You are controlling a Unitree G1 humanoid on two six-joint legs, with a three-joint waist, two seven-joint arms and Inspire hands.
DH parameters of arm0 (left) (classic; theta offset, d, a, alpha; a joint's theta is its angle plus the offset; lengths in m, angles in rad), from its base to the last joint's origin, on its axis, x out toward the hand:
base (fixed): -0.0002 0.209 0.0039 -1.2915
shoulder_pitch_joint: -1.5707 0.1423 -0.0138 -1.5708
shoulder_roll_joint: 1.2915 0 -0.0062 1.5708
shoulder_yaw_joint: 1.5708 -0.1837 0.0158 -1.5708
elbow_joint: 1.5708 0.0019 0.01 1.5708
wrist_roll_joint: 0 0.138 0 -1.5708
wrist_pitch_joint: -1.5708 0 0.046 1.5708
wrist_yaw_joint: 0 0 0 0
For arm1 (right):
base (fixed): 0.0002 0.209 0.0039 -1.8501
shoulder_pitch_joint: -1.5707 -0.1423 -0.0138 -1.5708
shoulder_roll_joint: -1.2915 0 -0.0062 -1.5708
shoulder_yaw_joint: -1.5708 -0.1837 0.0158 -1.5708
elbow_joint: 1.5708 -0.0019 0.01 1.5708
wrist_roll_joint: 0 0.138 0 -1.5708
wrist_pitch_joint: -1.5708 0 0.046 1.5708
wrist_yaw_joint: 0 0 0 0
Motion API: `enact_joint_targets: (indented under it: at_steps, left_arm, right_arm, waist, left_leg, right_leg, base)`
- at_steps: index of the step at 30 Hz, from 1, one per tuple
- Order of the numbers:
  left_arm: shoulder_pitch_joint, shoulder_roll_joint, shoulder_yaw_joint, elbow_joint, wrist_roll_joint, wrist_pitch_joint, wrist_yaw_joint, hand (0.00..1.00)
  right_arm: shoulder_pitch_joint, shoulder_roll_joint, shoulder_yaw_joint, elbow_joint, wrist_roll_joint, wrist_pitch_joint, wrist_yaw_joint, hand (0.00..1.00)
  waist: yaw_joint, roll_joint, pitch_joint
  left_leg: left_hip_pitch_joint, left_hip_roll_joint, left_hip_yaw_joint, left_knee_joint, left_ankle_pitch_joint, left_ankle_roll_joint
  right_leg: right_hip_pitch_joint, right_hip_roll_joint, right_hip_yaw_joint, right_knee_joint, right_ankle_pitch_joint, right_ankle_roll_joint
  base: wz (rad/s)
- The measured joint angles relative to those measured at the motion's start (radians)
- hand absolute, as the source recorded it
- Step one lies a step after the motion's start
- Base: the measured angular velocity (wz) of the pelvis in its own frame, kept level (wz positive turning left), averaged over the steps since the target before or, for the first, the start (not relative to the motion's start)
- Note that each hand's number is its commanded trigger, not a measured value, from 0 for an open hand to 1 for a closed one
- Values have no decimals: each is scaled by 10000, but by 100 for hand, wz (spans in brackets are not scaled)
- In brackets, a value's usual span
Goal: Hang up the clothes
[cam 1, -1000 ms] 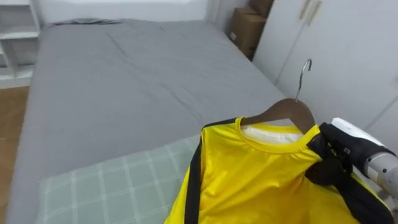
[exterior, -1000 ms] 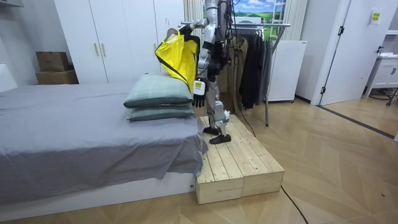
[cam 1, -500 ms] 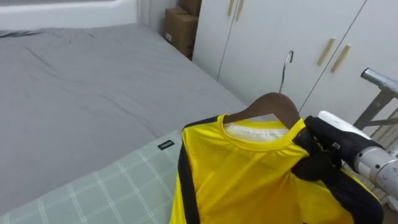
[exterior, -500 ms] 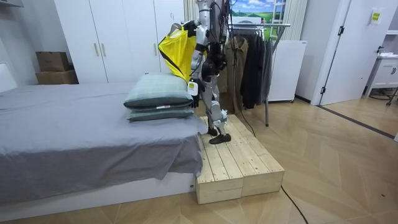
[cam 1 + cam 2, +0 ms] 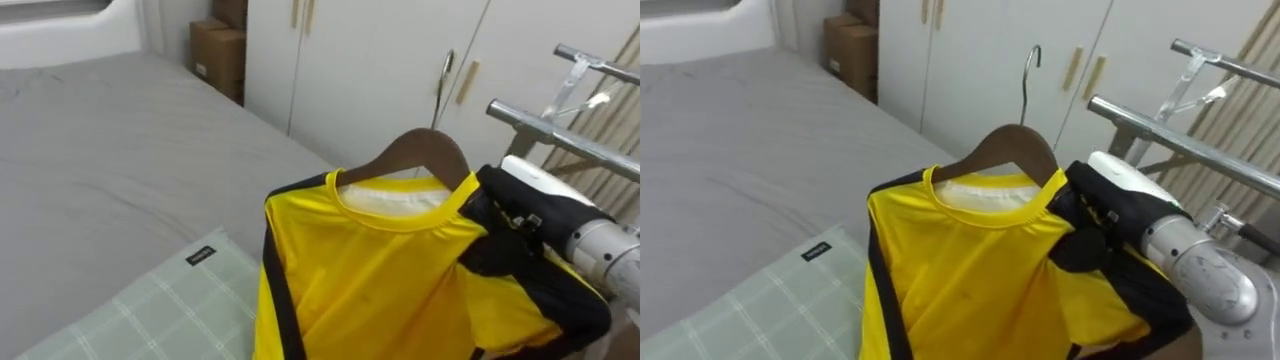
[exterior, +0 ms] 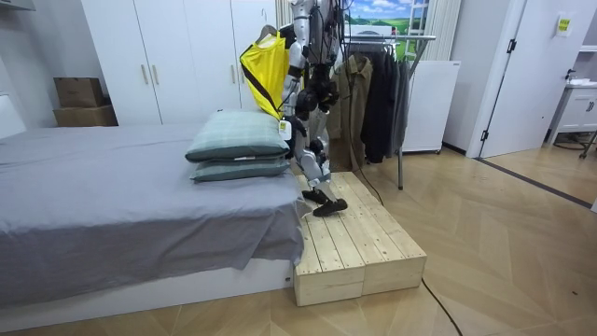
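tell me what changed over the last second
The robot turned from the bed toward the clothes rack, stepping on the wooden platform, so the camera swung: the bed slid left and the rack's rail came into view. The yellow shirt on its wooden hanger was carried along. The right robot hand stays shut on the shirt's shoulder; the left robot hand hangs by the pillows.

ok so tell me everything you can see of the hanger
The hanger is dark brown wood with a thin silver hook rising from its middle. A yellow shirt with black trim hangs on it and hides both arms, so just the central hump shows above the collar. It is upright in the air, hook free, beside the metal rail. The right hand is curled round the shirt's rail-side shoulder.
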Motion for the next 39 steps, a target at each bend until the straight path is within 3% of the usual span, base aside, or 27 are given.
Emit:
enact_joint_targets:
  at_steps: [1,2,3,6,7,11,14,17,20,21,22,23,24,25,26,27,28,29,31,33,34,39]
  left_arm:
    - [1,-68,45,59,-7,108,0,0]
    - [0,-100,57,60,-8,182,0,0]
    - [-1,-145,159,130,-17,252,0,0]
    - [-2,-238,158,252,-17,403,3,0]
    - [-3,-238,158,251,-10,449,4,0]
    - [-5,-338,161,262,-11,605,8,0]
    - [-19,-381,149,244,7,694,-39,0]
    - [-21,-425,135,213,6,770,-206,0]
    - [-20,-499,152,362,-8,799,-220,0]
    - [-19,-503,156,407,-15,802,-238,0]
    - [-19,-504,143,479,-20,810,-239,0]
    - [-20,-534,135,658,-19,817,-245,0]
    - [-17,-550,132,745,-18,829,-254,0]
    - [-3,-570,128,907,-18,953,-301,0]
    - [5,-505,92,905,-13,1137,-404,0]
    - [-3,-436,108,896,8,1173,-459,0]
    - [-7,-376,186,832,155,1202,-495,0]
    - [-2,-388,314,828,411,1237,-591,0]
    - [-32,-351,737,786,724,1250,-675,0]
    - [-157,-385,955,785,812,1248,-675,0]
    - [-274,-419,964,785,837,1249,-675,0]
    - [-395,-531,796,698,847,1244,-625,0]
  right_arm:
    - [-38,0,104,-2,33,-3,-13,100]
    - [-68,-1,144,-1,51,-1,-49,100]
    - [-156,13,245,-1,63,3,-107,100]
    - [-217,14,262,-5,8,105,-222,100]
    - [-238,15,261,-7,-29,158,-305,100]
    - [-248,15,116,-121,-79,221,-597,100]
    - [-247,58,29,-298,-210,391,-748,100]
    - [-297,63,-15,-287,-486,386,-812,100]
    - [-295,86,-14,-261,-467,384,-922,100]
    - [-289,163,-14,-215,-460,384,-992,100]
    - [-317,327,-15,-166,-454,384,-1053,100]
    - [-384,561,-1,-95,-465,377,-1124,100]
    - [-404,663,13,-55,-472,378,-1167,100]
    - [-370,790,14,25,-477,389,-1255,100]
    - [-367,799,14,173,-446,395,-1396,100]
    - [-390,821,11,229,-415,400,-1479,100]
    - [-445,866,13,286,-345,474,-1601,100]
    - [-447,872,48,286,-229,601,-1590,100]
    - [-441,911,84,287,-21,615,-1527,100]
    - [-426,911,75,292,2,615,-1429,100]
    - [-422,911,71,292,0,615,-1419,100]
    - [-385,912,43,292,157,596,-1424,100]
  waist:
    - [-24,-2,-7]
    - [-33,1,-8]
    - [-52,-21,0]
    - [-257,19,16]
    - [-322,86,60]
    - [-361,183,45]
    - [-598,387,56]
    - [-589,623,63]
    - [-544,698,76]
    - [-497,727,83]
    - [-381,738,83]
    - [-145,764,99]
    - [-71,780,122]
    - [-137,811,147]
    - [-265,696,101]
    - [-308,547,73]
    - [-290,470,109]
    - [-205,563,104]
    - [-208,578,90]
    - [-280,576,88]
    - [-321,576,88]
    - [-385,513,63]
  left_leg:
    - [-52,-195,-344,-200,377,65]
    - [-54,-228,-468,-277,592,129]
    - [-86,-196,-275,-315,775,58]
    - [-87,-186,109,-292,706,144]
    - [-125,-178,190,-266,670,199]
    - [-181,-142,524,-277,643,251]
    - [-239,-138,633,-258,662,272]
    - [-248,-139,931,-346,656,330]
    - [-199,-8,1611,-515,665,408]
    - [-141,203,1934,-568,661,412]
    - [-48,357,2289,-699,665,397]
    - [80,541,2803,-701,580,308]
    - [122,599,2995,-633,496,274]
    - [299,639,3122,-405,269,220]
    - [442,659,3326,-224,101,76]
    - [515,653,3339,-106,32,-22]
    - [465,655,3149,110,-2,-123]
    - [398,691,2503,44,62,-150]
    - [380,704,1569,-288,134,-126]
    - [507,723,1260,-569,326,-284]
    - [611,723,1257,-726,466,-415]
    - [806,698,1324,-1015,505,-474]
  right_leg:
    - [-192,135,373,125,78,25]
    - [-288,216,548,136,145,59]
    - [-435,286,701,77,269,147]
    - [-468,351,960,-167,412,283]
    - [-475,403,1129,-264,453,342]
    - [-622,517,1599,-304,549,433]
    - [-702,541,1743,-297,601,445]
    - [-829,661,2203,-301,677,561]
    - [-1005,801,2662,-355,849,790]
    - [-1005,814,2624,-587,999,1048]
    - [-1103,633,1988,-742,1073,1273]
    - [-1365,46,368,-309,785,1063]
    - [-1540,-281,-472,233,408,1027]
    - [-1699,-1173,-1608,1706,-311,1134]
    - [-1590,-1978,-2056,2592,-1048,1520]
    - [-1582,-2142,-2006,2599,-1330,1767]
    - [-1543,-1837,-1698,2385,-1517,1634]
    - [-1297,-1448,-1620,1837,-1191,1389]
    - [-1013,-974,-1456,1008,-643,939]
    - [-754,-776,-1349,523,-334,682]
    - [-662,-737,-1296,305,-215,641]
    - [-622,-617,-1214,107,-125,708]
  base:
    - [-109]
    - [-98]
    - [-78]
    - [-38]
    - [-16]
    - [-29]
    - [-15]
    - [-45]
    - [-66]
    - [-71]
    - [-108]
    - [-100]
    - [-82]
    - [-23]
    - [0]
    - [6]
    - [-25]
    - [-42]
    - [-53]
    - [-43]
    - [-33]
    - [-7]
